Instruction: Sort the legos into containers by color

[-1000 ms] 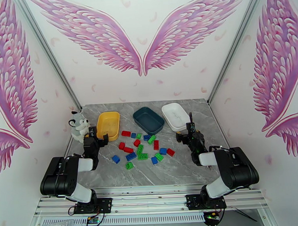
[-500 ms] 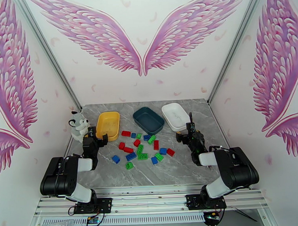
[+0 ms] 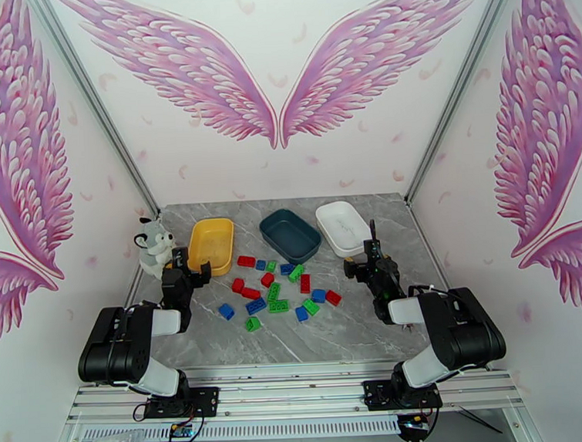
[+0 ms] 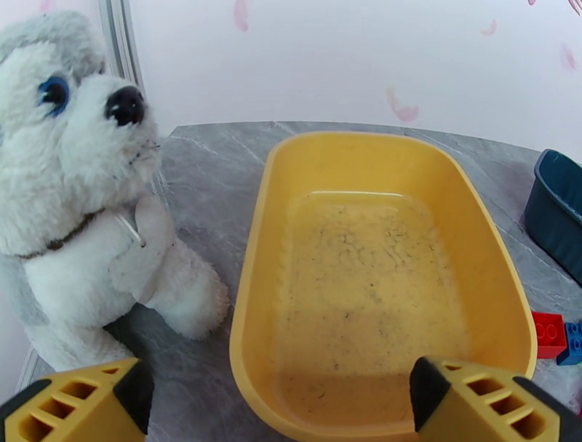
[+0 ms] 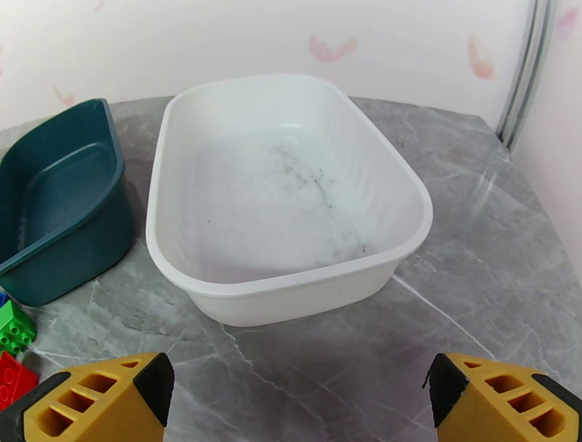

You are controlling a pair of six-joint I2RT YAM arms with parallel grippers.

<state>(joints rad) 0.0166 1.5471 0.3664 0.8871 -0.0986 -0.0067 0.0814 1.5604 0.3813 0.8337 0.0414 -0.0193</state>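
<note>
Centrally, studded plastic legos (image 3: 255, 305) on veined grey marble table (image 3: 342, 331).

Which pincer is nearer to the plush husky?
Left. The left pincer sits close beside the husky, at the yellow tray's near end. The right pincer is across the bricks, by the white tray.

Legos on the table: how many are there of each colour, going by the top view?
Red legos: 6
Green legos: 6
Blue legos: 6
Total: 18 countable in the top view. Some bricks lie close together, so the count could be off by one.
</note>
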